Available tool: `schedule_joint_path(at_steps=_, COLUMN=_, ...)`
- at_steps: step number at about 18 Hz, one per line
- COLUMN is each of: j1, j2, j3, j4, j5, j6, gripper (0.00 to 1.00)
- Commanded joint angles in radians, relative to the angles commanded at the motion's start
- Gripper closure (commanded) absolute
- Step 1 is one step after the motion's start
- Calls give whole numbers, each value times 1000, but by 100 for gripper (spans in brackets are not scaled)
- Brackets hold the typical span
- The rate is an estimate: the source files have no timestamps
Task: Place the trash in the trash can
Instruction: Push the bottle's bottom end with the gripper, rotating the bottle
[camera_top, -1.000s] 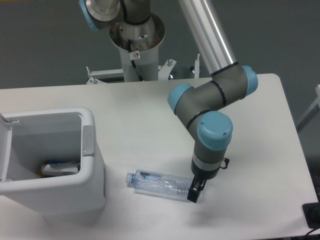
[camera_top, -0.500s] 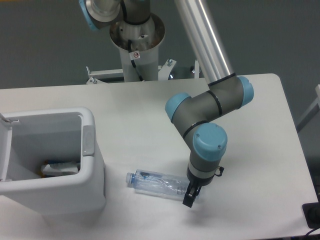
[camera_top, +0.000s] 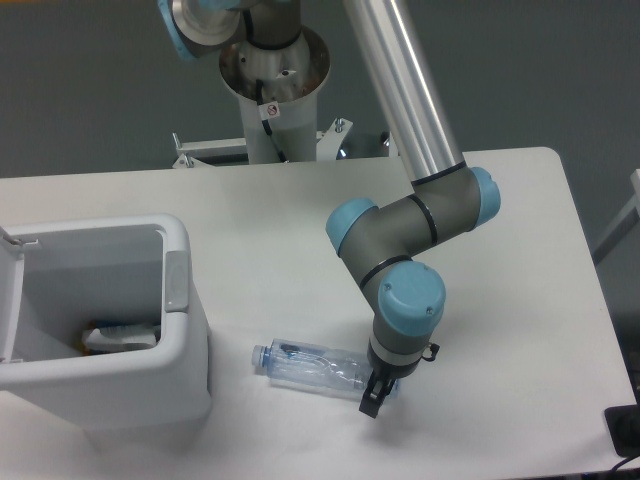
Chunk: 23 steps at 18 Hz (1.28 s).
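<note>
At the bench's (camera_top: 300, 210) near edge, around 6 o'clock, the clear bluish bottle (camera_top: 315, 368) lies on its side, cap end toward 9 o'clock, base toward 3 o'clock. The claw (camera_top: 374, 396) points down at the base end of the bottle, dark fingers (camera_top: 370, 403) reaching the bench surface right at the bottle's end. Whether the fingers are spread or pinched on the bottle cannot be told from this angle; the wrist hides most of the gap.

The arm (camera_top: 400, 230) comes in from 12 o'clock, grey links with light blue joint caps, folded at the elbow above the claw.

At 9 o'clock of the bottle stands the white bin (camera_top: 185, 350), near but not touching it. Its lid (camera_top: 8, 300) is swung open on the far left side, and a grey tab (camera_top: 176, 282) sits on the rim facing the bottle. Inside the bin, on the floor, rests a crumpled white wrapper (camera_top: 120, 337) with some coloured print.
</note>
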Motion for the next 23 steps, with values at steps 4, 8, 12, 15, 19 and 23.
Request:
schedule_joint_path(at_steps=4, j1=0, j2=-2, j3=0, j4=3, j5=2, j6=3, gripper=28)
schedule_joint_path(at_steps=8, j1=-2, j2=0, j3=3, j4=3, j5=2, j6=3, gripper=34)
schedule_joint_path(at_steps=12, j1=-2, j2=3, j3=5, j4=2, j5=2, j6=5, gripper=39)
schedule_joint_path(at_steps=15, j1=0, j2=5, j3=5, j4=2, j5=3, j6=5, gripper=41)
schedule_joint_path(at_steps=19, j1=0, j2=9, j3=64, j4=-8, j5=5, j6=14, gripper=41)
schedule_joint_path(at_steps=23, j1=26, j2=98, j3=126, j4=-8, j5=5, j6=15, gripper=41)
